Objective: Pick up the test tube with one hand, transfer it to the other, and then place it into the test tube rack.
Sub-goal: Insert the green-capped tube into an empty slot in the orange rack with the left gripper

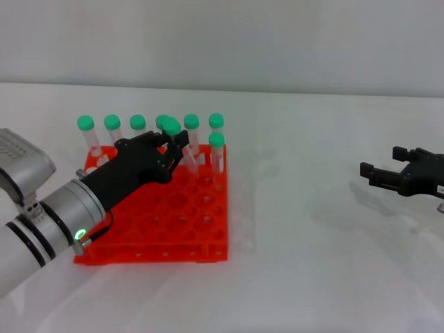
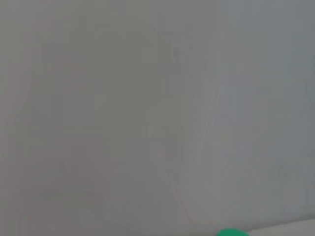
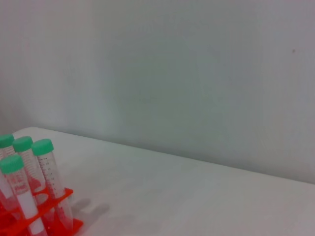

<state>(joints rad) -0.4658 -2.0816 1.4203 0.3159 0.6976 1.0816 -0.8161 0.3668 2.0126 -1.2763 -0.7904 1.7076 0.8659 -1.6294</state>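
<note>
My left gripper point(image 1: 176, 146) reaches over the back rows of the orange-red test tube rack point(image 1: 187, 232). It is shut on a green-capped test tube point(image 1: 171, 127), held upright with its cap above the fingers and its lower part showing below them. A sliver of a green cap point(image 2: 231, 232) shows at the edge of the left wrist view. My right gripper point(image 1: 379, 161) is open and empty, low over the table far to the right of the rack.
Several other green-capped tubes point(image 1: 112, 123) stand in the rack's back row, and one point(image 1: 216, 141) stands a row nearer at the right. The right wrist view shows the rack's corner point(image 3: 59, 223) with its tubes point(image 3: 43, 147). White table and a grey wall lie beyond.
</note>
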